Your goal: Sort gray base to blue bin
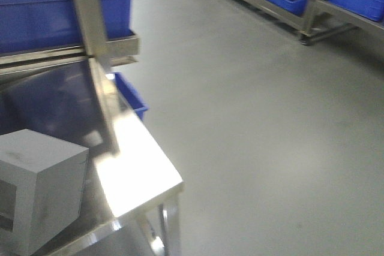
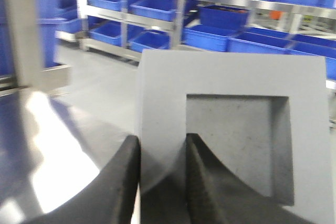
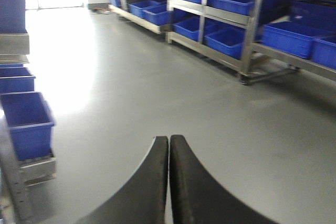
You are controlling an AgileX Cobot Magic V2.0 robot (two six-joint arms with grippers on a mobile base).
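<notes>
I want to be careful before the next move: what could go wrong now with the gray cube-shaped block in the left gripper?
1. The left gripper seems to pinch only the thin wall beside the square recess of the matte gray cube-shaped block, off centre; the block could twist or slip.
2. The slanted steel post stands well beyond the block over the shiny steel table; moving the block far forward might strike it.

In the front view my gray base (image 1: pixel 42 190) is cut off by the left and bottom edges. In the left wrist view my left claw (image 2: pixel 161 139) runs off the bottom. The far shelves (image 2: pixel 181 9) look blurry.
</notes>
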